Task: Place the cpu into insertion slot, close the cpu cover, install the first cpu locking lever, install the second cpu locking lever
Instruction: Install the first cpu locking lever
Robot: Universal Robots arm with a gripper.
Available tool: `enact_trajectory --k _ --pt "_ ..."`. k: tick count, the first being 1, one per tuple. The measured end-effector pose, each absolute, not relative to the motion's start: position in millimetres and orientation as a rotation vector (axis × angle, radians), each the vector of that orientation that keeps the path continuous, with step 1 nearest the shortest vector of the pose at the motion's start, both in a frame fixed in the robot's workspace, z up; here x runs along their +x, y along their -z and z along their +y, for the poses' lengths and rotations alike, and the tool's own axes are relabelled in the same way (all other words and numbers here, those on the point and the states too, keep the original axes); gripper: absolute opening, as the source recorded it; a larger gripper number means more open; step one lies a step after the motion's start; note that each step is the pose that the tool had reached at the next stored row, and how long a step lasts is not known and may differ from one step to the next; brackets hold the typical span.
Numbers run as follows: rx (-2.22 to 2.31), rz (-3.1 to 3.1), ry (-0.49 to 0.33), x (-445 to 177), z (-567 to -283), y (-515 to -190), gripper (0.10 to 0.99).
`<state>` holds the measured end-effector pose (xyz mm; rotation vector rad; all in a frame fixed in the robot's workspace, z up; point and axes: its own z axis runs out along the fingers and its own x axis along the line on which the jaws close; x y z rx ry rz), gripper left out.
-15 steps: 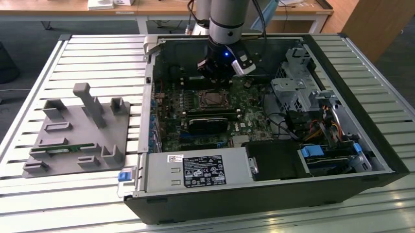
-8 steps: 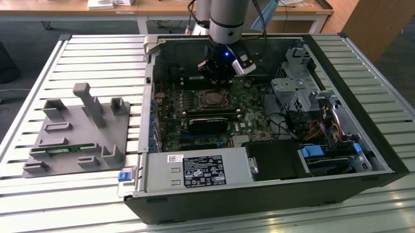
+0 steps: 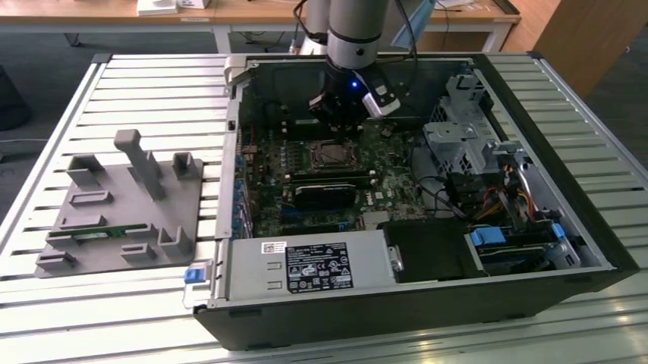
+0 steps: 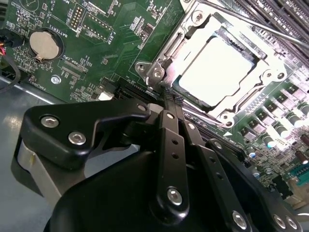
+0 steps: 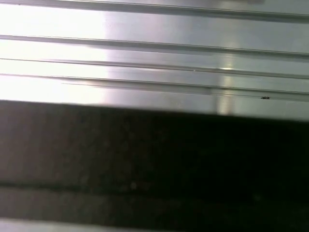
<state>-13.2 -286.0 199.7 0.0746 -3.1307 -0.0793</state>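
The cpu [image 4: 217, 70] lies flat in the insertion slot [image 4: 157, 73] on the green board, its pale top showing through the window of the cpu cover [image 4: 244, 39], which is folded down over it. A thin lever rod [image 4: 270, 30] runs along the socket's far side; whether it is latched I cannot tell. My gripper [image 4: 168, 102] is shut with nothing between its black fingers, and its tip sits just beside one corner of the socket. In the exterior view the gripper [image 3: 344, 121] hangs inside the open computer case, just behind the slot [image 3: 332, 155].
The case walls [image 3: 235, 114] and a drive cage [image 3: 460, 136] hem the board in. A black card [image 3: 324, 189] lies in front of the socket. A grey fixture [image 3: 121, 205] stands on the slatted table [image 5: 145, 63] at the exterior view's left.
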Motion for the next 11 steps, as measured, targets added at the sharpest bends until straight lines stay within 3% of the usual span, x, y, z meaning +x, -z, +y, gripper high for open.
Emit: enact_trajectory --k 5,11 --pt "0.075 -3.131 0.079 -13.2 -285.9 -201.5 0.106" --pt "0.074 -3.131 0.020 -13.2 -285.3 -200.4 0.106"
